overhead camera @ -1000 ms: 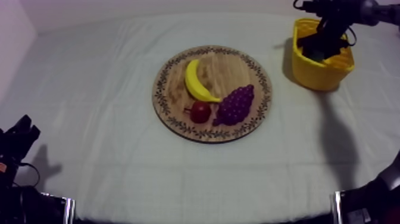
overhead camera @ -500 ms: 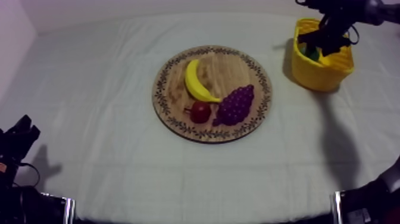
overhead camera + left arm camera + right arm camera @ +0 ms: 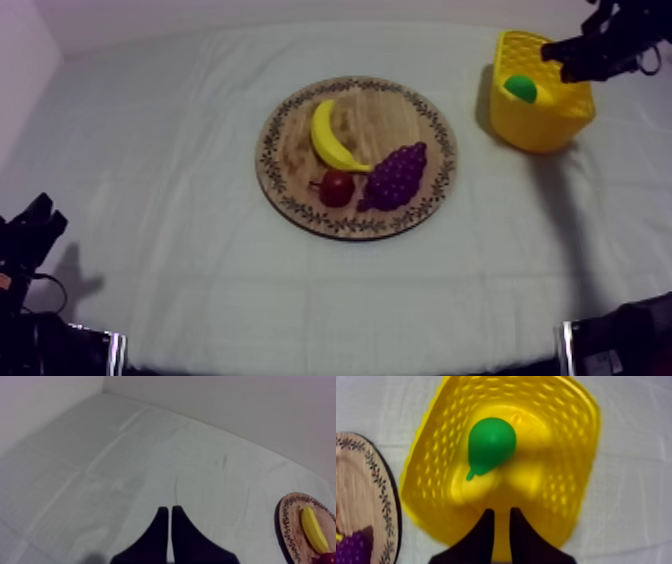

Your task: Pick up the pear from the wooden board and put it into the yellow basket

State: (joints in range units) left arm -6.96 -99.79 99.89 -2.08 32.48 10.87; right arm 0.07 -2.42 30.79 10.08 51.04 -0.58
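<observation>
Top view: right gripper (image 3: 553, 52) lifted off yellow basket (image 3: 541, 126); pear (image 3: 520, 87) inside.

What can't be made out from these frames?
- Top view: part of the pear, hidden by the wall of the yellow basket.
- Right wrist view: most of the wooden board and the grapes, cut off by the picture's edge.
- Left wrist view: much of the same board, also cut off by the edge, beside the banana.
- Top view: the kind of the small red fruit, too small to tell.
</observation>
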